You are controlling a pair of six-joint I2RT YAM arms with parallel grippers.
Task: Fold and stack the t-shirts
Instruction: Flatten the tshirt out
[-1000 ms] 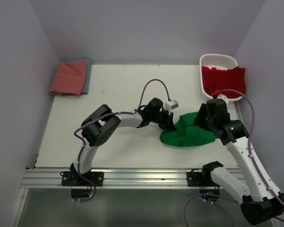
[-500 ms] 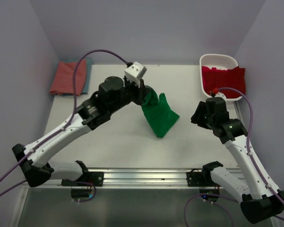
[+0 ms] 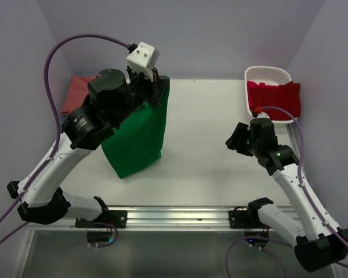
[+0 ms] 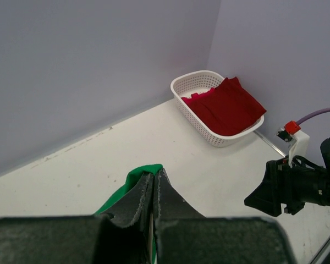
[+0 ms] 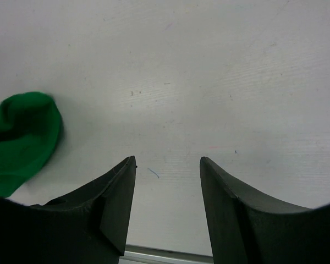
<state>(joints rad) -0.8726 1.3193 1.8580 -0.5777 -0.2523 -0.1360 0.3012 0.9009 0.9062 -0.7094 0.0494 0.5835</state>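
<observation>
Top external view: the left gripper (image 3: 152, 87) has swung up and back toward the far left of the table (image 3: 220, 116), pinched tight on the top edge of the green t-shirt (image 3: 136, 136). A second ago that shirt lay bunched on the table between the two arms; now it hangs at full length as a flat panel, its lower hem low over the near-left part of the table. The right gripper (image 3: 235, 142) stays near the middle right, part-open and empty. The red t-shirt (image 3: 275, 95) lies draped over the basket (image 3: 267, 70), and the salmon-pink t-shirt (image 3: 74, 95) shows at the far left corner. Left wrist view: the closed fingers clamp a green fold, basket and red shirt beyond. Right wrist view: its jaws stand apart over bare table, with the green hem at left. The shirt looks shaken out, so spreading it flat likely comes next
</observation>
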